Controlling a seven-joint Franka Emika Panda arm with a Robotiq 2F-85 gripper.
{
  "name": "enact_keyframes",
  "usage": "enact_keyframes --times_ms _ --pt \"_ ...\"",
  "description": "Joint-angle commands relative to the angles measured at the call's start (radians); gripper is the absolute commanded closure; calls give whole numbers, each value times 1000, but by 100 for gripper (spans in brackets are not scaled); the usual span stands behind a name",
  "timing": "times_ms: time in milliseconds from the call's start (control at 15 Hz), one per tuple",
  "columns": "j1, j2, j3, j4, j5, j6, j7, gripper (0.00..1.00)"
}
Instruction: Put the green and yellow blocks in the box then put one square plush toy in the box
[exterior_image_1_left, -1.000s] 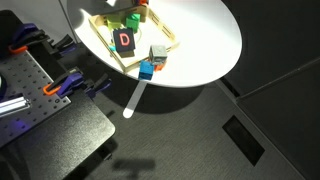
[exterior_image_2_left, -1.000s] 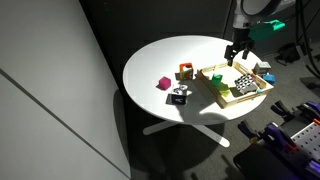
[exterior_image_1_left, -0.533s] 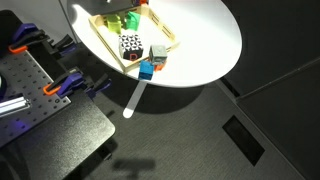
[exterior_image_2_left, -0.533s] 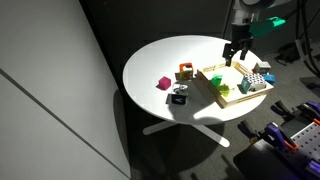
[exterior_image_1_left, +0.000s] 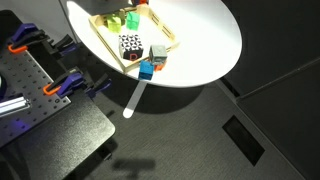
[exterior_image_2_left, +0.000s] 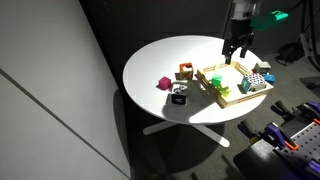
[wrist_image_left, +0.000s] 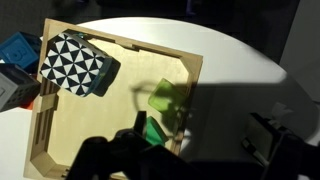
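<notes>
The box (wrist_image_left: 120, 120) is a light wood tray, seen from above in the wrist view and in both exterior views (exterior_image_1_left: 100, 38) (exterior_image_2_left: 213, 72). In it lie the green block (wrist_image_left: 152, 130) (exterior_image_1_left: 113, 20), the yellow block (wrist_image_left: 163, 97) (exterior_image_1_left: 130, 18) and a black-and-white square plush toy (wrist_image_left: 72, 62) (exterior_image_1_left: 130, 45). My gripper (exterior_image_2_left: 237, 58) (wrist_image_left: 200, 138) hangs open and empty above the tray's far edge, near the two blocks. A second plush toy (exterior_image_2_left: 180, 96) lies on the white table, apart from the tray.
A grey-white cube (exterior_image_1_left: 158, 53) and a blue cube (exterior_image_1_left: 146, 70) sit just outside the tray by the round table's edge. A magenta block (exterior_image_2_left: 162, 84) and an orange-brown block (exterior_image_2_left: 186, 72) stand on the table (exterior_image_2_left: 160, 60) beside the tray.
A second ago a dark square thing hung over the tray; now the plush toy lies flat in the tray. My gripper has risen slightly.
</notes>
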Motion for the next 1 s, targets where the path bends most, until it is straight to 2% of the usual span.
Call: enact_keyframes --times_ms 0,467,933 --pt "10 -55 4 -29 -21 25 66 0" --pt "25 -73 10 -41 -73 83 161 0" --pt "22 -44 11 -18 -56 70 132 0"
